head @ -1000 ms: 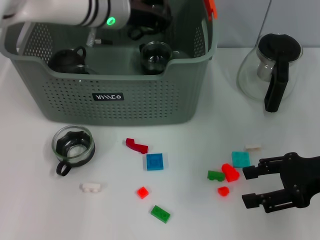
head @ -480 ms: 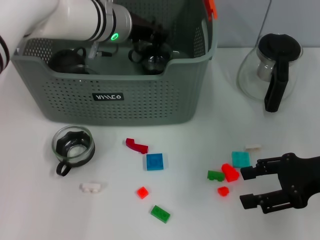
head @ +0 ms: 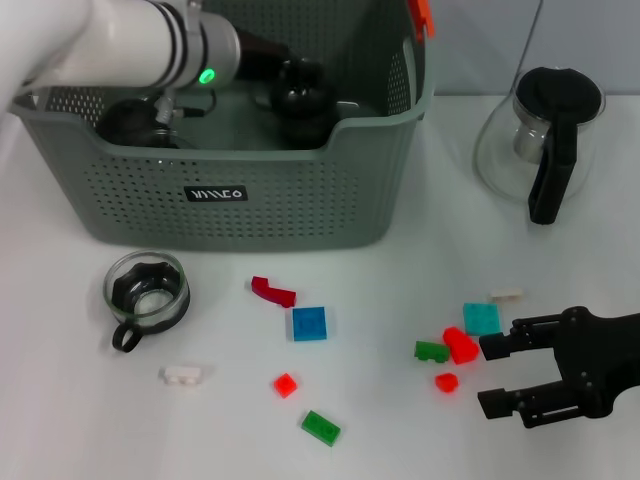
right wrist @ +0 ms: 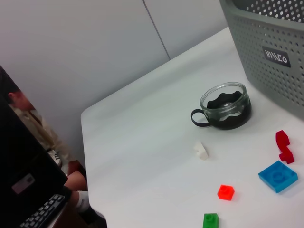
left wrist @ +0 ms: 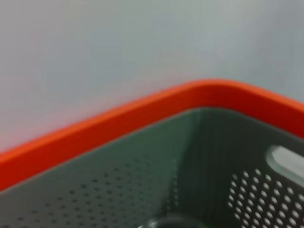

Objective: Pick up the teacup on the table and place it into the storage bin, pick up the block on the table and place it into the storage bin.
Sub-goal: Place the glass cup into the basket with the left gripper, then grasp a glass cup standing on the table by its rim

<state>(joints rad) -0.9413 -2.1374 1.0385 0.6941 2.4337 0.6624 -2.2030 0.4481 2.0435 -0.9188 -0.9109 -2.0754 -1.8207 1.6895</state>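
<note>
A glass teacup point(head: 148, 290) point(right wrist: 225, 107) with a black handle stands on the table in front of the storage bin point(head: 230, 200) point(right wrist: 266, 42). Another dark teacup point(head: 135, 120) sits inside the bin at its left. My left arm reaches into the bin; its black gripper point(head: 300, 95) hangs low inside, fingers hidden. The left wrist view holds the bin's orange rim point(left wrist: 142, 109) and perforated inner wall point(left wrist: 118, 190). Blocks lie scattered: blue point(head: 309, 324), dark red point(head: 272, 291), white point(head: 183, 375). My right gripper point(head: 490, 375) stands open just right of a red block point(head: 461, 345).
A glass jug point(head: 540, 140) with a black lid and handle stands at the back right. More small blocks lie around: green point(head: 321, 427), small red point(head: 285, 384), teal point(head: 481, 318), green point(head: 431, 351), red point(head: 446, 381), cream point(head: 506, 296).
My left arm has swung down and leftward into the bin, its black end now covering the cup that showed there. The right gripper barely moved.
</note>
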